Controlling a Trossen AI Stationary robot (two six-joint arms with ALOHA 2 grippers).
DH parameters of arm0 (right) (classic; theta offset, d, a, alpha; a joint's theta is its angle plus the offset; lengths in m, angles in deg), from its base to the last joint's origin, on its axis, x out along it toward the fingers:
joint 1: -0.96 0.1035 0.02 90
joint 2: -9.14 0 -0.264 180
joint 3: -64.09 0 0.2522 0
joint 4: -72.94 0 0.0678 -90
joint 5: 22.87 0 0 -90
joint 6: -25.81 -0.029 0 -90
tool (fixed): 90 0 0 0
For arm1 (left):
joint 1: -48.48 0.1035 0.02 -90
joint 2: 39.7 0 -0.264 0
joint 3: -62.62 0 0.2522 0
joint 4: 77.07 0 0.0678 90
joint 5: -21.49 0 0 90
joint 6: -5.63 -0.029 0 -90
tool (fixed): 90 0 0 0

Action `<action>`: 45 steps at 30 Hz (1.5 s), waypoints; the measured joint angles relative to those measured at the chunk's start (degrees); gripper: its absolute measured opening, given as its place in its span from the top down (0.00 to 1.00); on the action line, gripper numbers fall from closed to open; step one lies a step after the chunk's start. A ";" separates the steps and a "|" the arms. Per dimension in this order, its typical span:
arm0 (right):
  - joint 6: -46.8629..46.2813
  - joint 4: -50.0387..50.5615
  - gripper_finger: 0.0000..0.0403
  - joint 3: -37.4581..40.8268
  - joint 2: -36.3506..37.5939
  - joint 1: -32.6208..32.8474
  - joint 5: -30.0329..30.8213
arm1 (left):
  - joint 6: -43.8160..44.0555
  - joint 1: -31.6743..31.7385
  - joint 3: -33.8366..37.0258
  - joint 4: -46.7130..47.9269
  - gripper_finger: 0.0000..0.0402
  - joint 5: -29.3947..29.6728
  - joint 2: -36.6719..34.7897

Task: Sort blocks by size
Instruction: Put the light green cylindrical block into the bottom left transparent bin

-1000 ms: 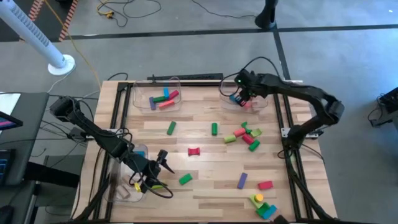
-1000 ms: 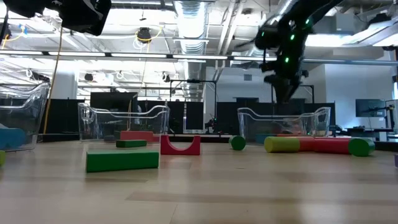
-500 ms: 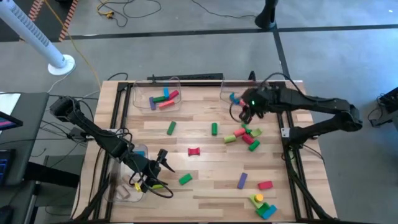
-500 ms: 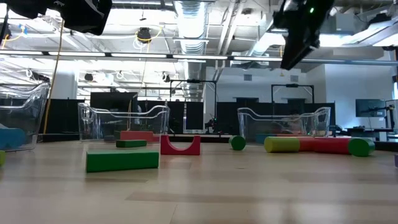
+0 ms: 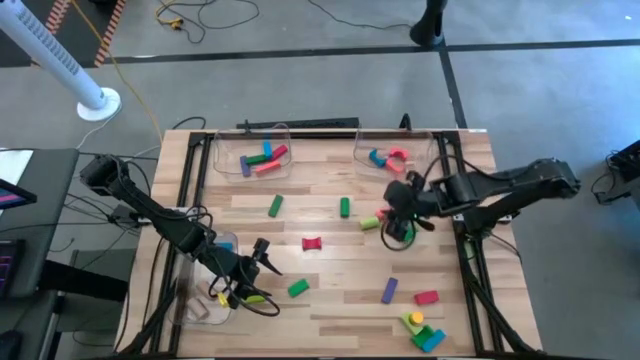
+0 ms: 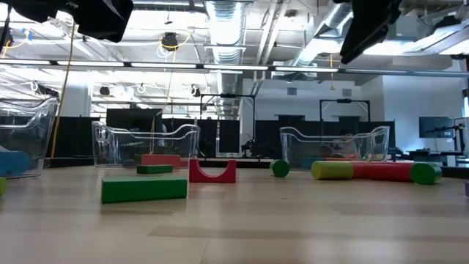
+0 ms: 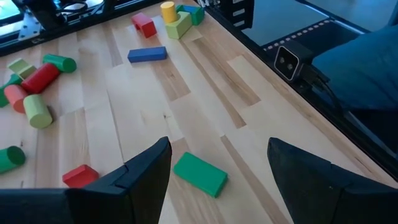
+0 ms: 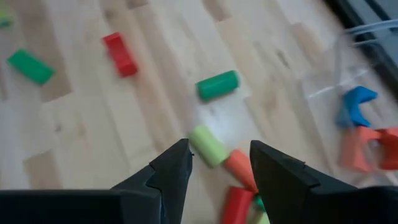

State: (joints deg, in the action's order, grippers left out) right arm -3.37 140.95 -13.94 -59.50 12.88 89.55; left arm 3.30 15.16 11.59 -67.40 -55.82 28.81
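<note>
Your right gripper has swung from the far bin over the block cluster, jaws parted and empty for another pick, while the left gripper waits open.

The left arm enters from the left edge of the high view and slants down toward the lower left of the frame, where the left gripper sits low with its two fingers spread wide and nothing between them. The right arm comes in from the right edge and stretches across to centre-right, its right gripper pointing downward, fingers parted and empty.
</note>
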 joint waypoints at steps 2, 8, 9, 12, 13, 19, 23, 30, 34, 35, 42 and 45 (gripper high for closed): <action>-0.81 -0.13 0.51 0.00 -0.09 2.29 -0.02 | 0.00 -0.02 0.00 -0.17 0.36 0.24 0.00; -3.07 -1.30 0.51 0.00 -0.07 8.07 0.00 | -0.04 0.00 0.00 -0.38 0.36 1.09 0.00; -3.53 -1.31 0.51 0.00 -0.07 8.94 0.01 | -0.18 0.00 0.00 -0.39 0.36 1.10 0.00; -4.27 -1.69 0.51 0.00 -0.96 11.24 0.02 | -0.41 0.06 0.00 -0.42 0.36 1.14 0.00; -4.33 -1.64 0.51 0.00 -1.44 12.10 0.02 | -0.47 0.25 0.00 -0.44 0.36 1.21 0.00; -3.65 -1.39 0.51 0.00 -6.56 15.49 0.05 | -0.64 2.02 0.00 -0.52 0.36 1.39 0.00; -3.45 -0.24 0.51 0.00 -10.68 15.33 0.24 | -1.29 3.83 0.00 -0.55 0.36 1.50 0.00; 1.97 1.45 0.51 0.00 -17.03 11.87 0.39 | -2.55 7.15 0.00 -0.53 0.36 1.50 0.11; 6.89 0.69 0.51 0.00 -18.58 8.60 1.42 | -3.40 8.46 -0.02 -0.56 0.36 1.48 2.11; 7.90 0.69 0.51 0.00 -18.72 7.52 1.76 | -3.43 8.78 -0.02 -0.73 0.36 1.48 2.92; 14.98 -1.67 0.51 0.07 -18.72 -0.40 1.10 | -3.42 9.94 -0.04 -3.00 0.36 1.48 10.05; 18.50 -3.91 0.51 0.07 -18.72 -3.64 -2.26 | -4.05 9.94 -0.04 -4.33 0.36 1.41 12.11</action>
State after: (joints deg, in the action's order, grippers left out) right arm 15.14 137.04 -13.88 -78.21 9.24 87.29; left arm -0.74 25.10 11.54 -71.73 -54.41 40.92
